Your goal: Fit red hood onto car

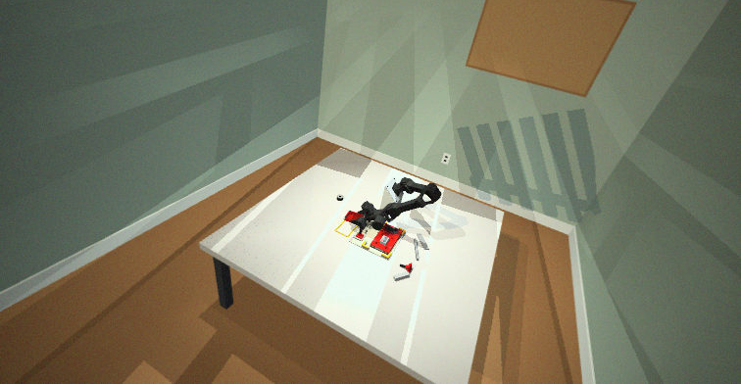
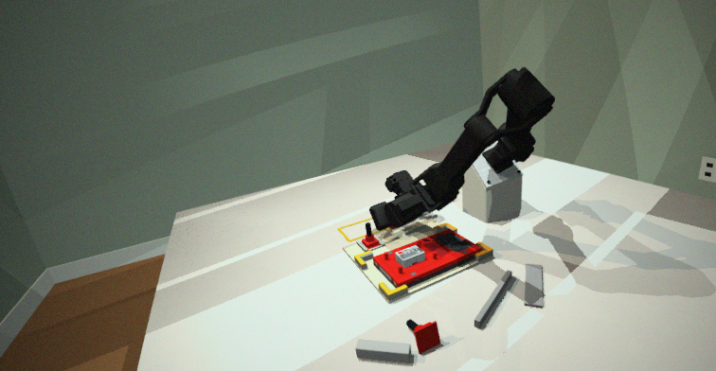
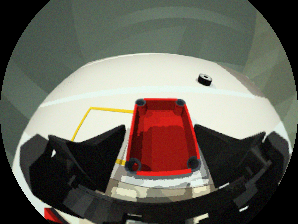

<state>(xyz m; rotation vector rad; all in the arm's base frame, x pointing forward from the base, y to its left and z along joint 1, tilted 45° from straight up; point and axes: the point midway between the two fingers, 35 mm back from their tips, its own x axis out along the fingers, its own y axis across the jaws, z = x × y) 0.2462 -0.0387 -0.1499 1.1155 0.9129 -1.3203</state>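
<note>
The red hood (image 3: 161, 137) (image 1: 354, 217) lies on the table just behind the jig; its four corner holes show in the wrist view. My gripper (image 3: 160, 128) (image 2: 388, 217) (image 1: 364, 216) is open and low over the hood, with one dark finger on each long side of it. I cannot tell whether the fingers touch it. In the exterior view the gripper hides the hood. The red chassis (image 2: 430, 260) (image 1: 386, 234) sits in the jig (image 2: 392, 291) with the grey engine block (image 2: 408, 255) on its deck and short pegs around it.
A yellow outlined rectangle (image 2: 349, 228) (image 3: 85, 117) is marked beside the hood. A small red base with a black post (image 2: 369, 238) stands at the jig's corner. Grey bars (image 2: 493, 298) (image 2: 534, 283), a grey block (image 2: 383, 350) and a red piece (image 2: 425, 335) lie in front. The arm's pedestal (image 2: 493, 195) stands behind.
</note>
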